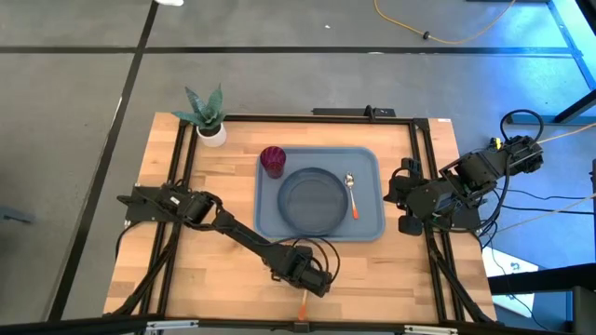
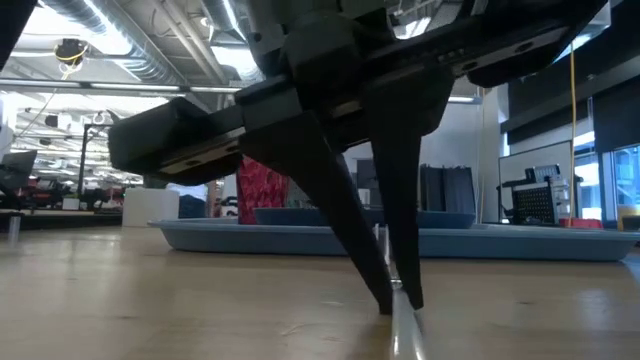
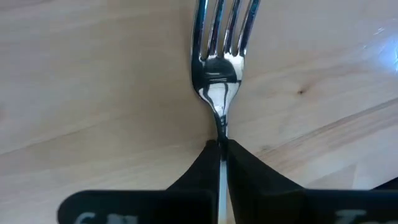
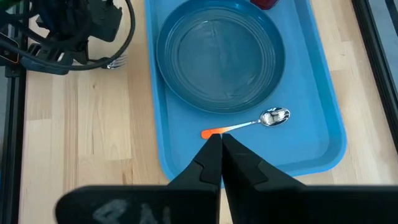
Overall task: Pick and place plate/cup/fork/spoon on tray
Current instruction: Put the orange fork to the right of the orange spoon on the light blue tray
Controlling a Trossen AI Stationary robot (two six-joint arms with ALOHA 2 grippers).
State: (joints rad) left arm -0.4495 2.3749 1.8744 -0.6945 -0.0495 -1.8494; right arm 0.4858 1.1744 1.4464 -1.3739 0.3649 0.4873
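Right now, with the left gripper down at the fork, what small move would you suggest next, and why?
Probably a short straight lift. The left gripper looks shut on the fork at its neck, the fork flat on the table. The plate, cup and spoon are already on the tray. The right gripper waits shut.

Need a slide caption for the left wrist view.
Left gripper shut on the fork lying on the wooden table.

Wooden table w/ black frame rails: tray mid-table toward far edge, potted plant at far-left corner, fork (orange handle) at near edge.
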